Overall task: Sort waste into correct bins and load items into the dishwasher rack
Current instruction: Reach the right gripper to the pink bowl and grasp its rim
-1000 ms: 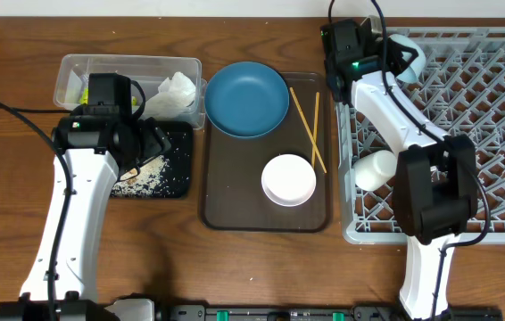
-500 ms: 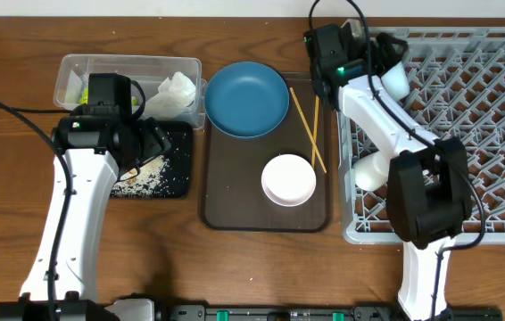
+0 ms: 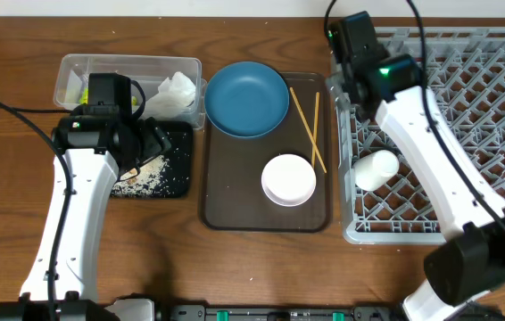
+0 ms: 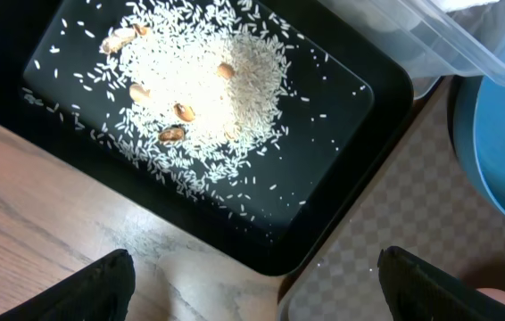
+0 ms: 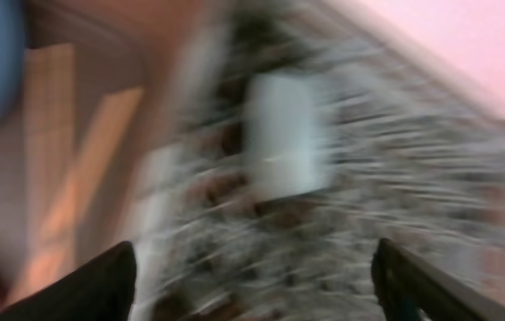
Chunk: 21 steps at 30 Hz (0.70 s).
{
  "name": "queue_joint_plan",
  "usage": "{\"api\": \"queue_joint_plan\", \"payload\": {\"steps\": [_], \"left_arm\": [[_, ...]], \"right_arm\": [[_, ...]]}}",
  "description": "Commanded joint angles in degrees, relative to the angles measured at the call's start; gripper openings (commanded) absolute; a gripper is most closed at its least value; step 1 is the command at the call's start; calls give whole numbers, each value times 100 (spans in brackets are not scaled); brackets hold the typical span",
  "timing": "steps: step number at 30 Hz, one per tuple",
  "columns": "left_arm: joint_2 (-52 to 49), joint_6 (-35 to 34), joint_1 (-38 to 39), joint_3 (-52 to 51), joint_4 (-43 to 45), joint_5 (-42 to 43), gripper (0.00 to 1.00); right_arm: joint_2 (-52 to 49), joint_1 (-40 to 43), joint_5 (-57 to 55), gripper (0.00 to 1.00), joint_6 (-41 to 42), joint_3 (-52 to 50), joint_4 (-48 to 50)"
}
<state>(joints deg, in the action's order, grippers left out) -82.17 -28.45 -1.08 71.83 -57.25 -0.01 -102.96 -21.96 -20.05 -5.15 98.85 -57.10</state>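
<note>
Above the surface, the overhead view shows the right arm newly swung. A moment ago its wrist sat between the brown serving tray (image 3: 235, 201) and the rack (image 3: 493, 107). Now it is over the rack's back-left corner, with the forearm stretched across the pegs toward the front right. The left arm has not moved. The white cup (image 3: 376, 169) lies on its side in the rack near the left wall. The dark blue plate (image 3: 247, 98), white bowl (image 3: 289, 179) and chopsticks (image 3: 306, 125) wait on the serving tray, where they were a second ago. The napkin (image 3: 177, 92) and wrapper (image 3: 76, 87) sit in the clear tub (image 3: 128, 62), and the rice crumbs (image 3: 141, 178) are in the black tray (image 3: 179, 183). We cannot find the small light blue bowl, because the arm covers that corner of the rack.

From the left wrist, the left hand (image 4: 254, 267) hangs spread and empty over the near rim of the black tray. The rice lies heaped inside with a few brown bits among it.

From the right wrist, everything smears with motion. The right hand (image 5: 251, 267) shows both fingers wide apart with nothing between them. Below it we see blurred rack and a pale oblong that may be the cup, though we cannot tell.

We judge the waste sorted and the right arm between loads. The plate, bowl and chopsticks have yet to go into the rack.
</note>
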Motion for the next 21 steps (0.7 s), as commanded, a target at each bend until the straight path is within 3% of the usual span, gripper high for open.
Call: {"api": "queue_joint_plan", "payload": {"steps": [1,8,21], "left_arm": [[57,35,-24,116,-35,-70,89],[57,35,-24,116,-35,-68,89],[57,35,-24,116,-35,-68,90]], "right_arm": [[-55,-192,2557,71,857,-48,-369],[-271,-560,3001,66,1095,-758,-507],[-282,-737,2929,52,1432,-2232,173]]}}
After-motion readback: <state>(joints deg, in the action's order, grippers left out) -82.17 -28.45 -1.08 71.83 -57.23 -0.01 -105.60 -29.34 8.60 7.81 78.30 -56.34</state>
